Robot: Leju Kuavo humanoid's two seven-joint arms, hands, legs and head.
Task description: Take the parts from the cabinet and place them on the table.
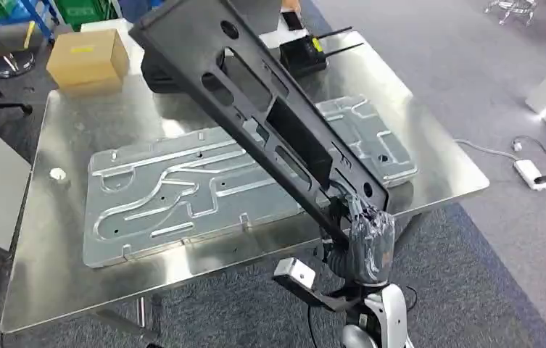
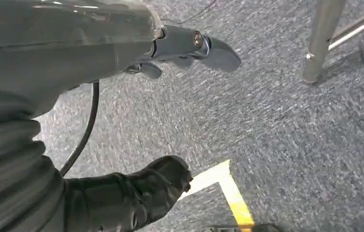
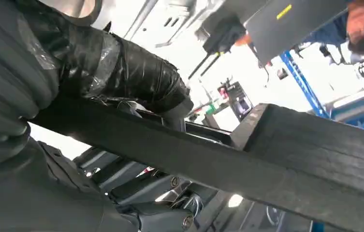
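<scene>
A long black plastic panel (image 1: 255, 101) with several cut-outs slants over the steel table (image 1: 59, 246), its far end high at the back. My right hand (image 1: 367, 232), wrapped in black, grips its near end just off the table's front edge. In the right wrist view the thumb and fingers (image 3: 136, 72) clamp round the panel's black bar (image 3: 247, 164). A large silver stamped metal plate (image 1: 204, 188) lies flat on the table under the panel. My left hand (image 2: 136, 193) hangs over the grey carpet, its dark fingers stretched out open, holding nothing.
A cardboard box (image 1: 87, 58) sits at the table's back left, a black device with antennas (image 1: 302, 54) at the back. A white power strip (image 1: 531, 174) lies on the floor to the right. A table leg (image 2: 322, 41) and yellow floor tape (image 2: 233, 193) show near my left hand.
</scene>
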